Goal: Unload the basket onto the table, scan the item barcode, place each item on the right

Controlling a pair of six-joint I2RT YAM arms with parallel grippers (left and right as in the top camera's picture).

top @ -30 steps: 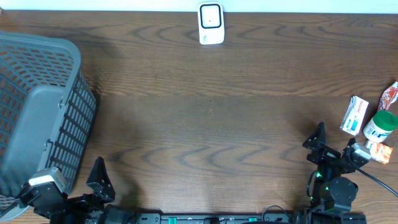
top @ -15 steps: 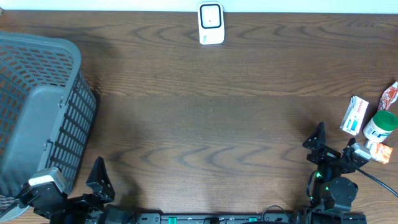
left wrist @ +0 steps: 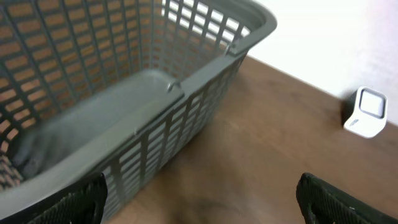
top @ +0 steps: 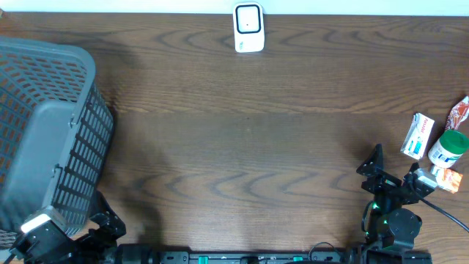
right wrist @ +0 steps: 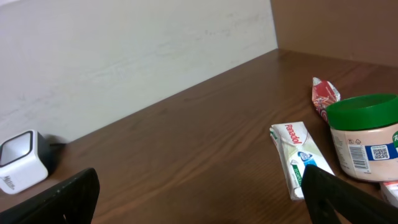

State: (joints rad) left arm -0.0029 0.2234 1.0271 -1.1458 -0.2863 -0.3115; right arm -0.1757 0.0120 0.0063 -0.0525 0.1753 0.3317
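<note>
Left gripper (left wrist: 208, 202) has dropped back toward the lower-left corner, beside the basket (top: 86, 150).
Its fingers stand spread and empty, as do those of the right gripper (right wrist: 202, 193). Box (top: 417, 136), jar (top: 448, 149) and sachet (top: 459, 112) cluster at the right edge, near the right gripper; the scanner (top: 248, 28) sits top centre, well apart.

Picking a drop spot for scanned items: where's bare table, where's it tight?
Bare: the wide middle of the table, bordered by the grey basket on the left, the scanner at the far edge and the Panadol box on the right. Tight: the right edge, where box, green-lidded jar, red sachet and orange packet cluster by the right gripper.
</note>
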